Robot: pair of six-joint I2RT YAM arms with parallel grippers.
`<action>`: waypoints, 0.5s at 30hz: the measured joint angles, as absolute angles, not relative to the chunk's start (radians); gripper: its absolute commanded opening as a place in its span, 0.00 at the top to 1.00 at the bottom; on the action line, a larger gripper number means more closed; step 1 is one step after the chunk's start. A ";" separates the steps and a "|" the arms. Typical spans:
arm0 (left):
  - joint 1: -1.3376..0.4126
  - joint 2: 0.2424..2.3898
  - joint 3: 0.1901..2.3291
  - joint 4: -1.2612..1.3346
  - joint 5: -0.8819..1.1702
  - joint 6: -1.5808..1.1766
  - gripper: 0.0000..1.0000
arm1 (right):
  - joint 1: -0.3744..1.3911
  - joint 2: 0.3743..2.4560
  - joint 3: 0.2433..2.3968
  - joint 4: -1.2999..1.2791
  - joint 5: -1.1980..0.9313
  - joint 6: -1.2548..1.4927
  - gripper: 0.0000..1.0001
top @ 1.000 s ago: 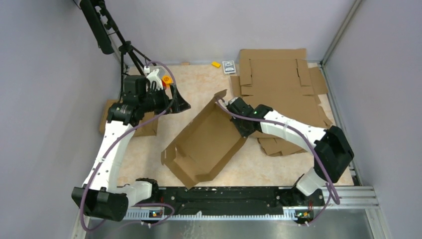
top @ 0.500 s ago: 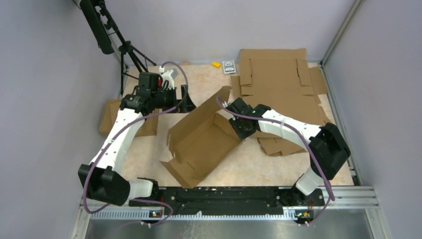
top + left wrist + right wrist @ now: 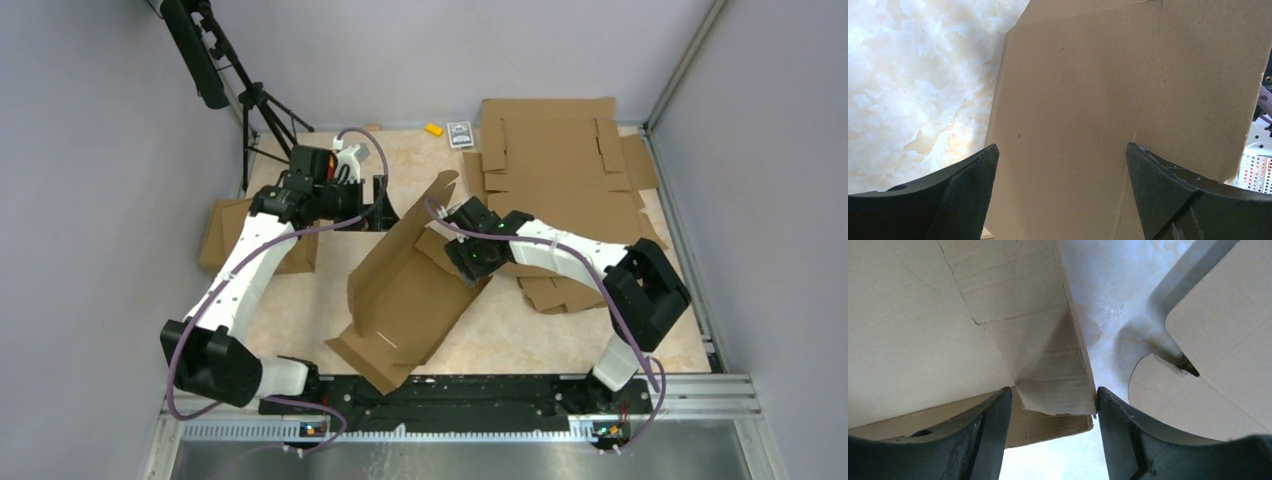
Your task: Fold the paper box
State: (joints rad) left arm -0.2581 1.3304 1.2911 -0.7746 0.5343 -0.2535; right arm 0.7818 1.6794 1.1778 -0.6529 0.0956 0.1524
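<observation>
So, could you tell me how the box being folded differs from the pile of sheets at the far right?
The paper box has a long wall raised, forming a carton; the pile of sheets lies flat and unfolded. The paper box sits mid-table with the right gripper against its far end; the pile of sheets lies farther back, with no gripper at it. Both are plain brown cardboard with slotted flaps.
</observation>
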 measured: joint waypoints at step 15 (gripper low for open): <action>-0.256 1.347 1.291 -0.784 0.531 -0.264 0.16 | 0.781 1.691 1.166 -0.508 0.172 0.079 0.11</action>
